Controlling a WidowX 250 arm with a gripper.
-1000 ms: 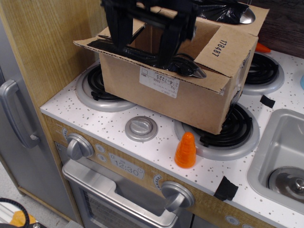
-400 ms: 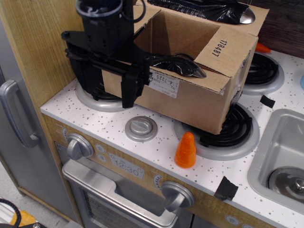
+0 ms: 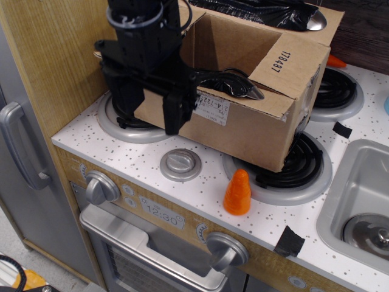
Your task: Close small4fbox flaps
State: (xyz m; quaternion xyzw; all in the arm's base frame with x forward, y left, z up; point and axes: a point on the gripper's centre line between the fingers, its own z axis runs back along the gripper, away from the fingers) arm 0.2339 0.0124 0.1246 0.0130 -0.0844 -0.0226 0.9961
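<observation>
- View observation.image, placement: the small4fbox [image 3: 243, 115] is seen resting on the toy stove top [image 3: 140, 161], straddling the front-left burner [image 3: 118, 121] and the front-right burner [image 3: 298, 170]; its white printed label [image 3: 209, 108] is turned toward the camera.
- Progress: the box is found still open, with its interior exposed. Of the flaps, the right-hand flap marked "178487" [image 3: 292, 58] is folded roughly level over the opening, while the near flap [image 3: 255, 100] is only partly lowered, torn black tape [image 3: 234, 84] hanging along its edge. The far flap [image 3: 267, 12] is tilted back. The left flap cannot be judged, being hidden behind the arm.
- Remaining work, as judged: the near, far and left flaps are yet to be pressed down, so the task is assessed as less than half done.
- Gripper [image 3: 149, 109]: it is held at the box's left front corner, in front of the left wall, fingers [image 3: 176, 112] pointing down and spread apart with nothing between them; contact with the cardboard cannot be confirmed.
- Surroundings: an orange cone [image 3: 237, 192] is noted standing on the counter just in front of the box, apart from it.
- Change against earlier frames: one second ago the gripper is recorded above the opening; since then it is moved down to the left corner, and lately shifted slightly rightward and upward. The box and its visible flaps are unchanged.
</observation>
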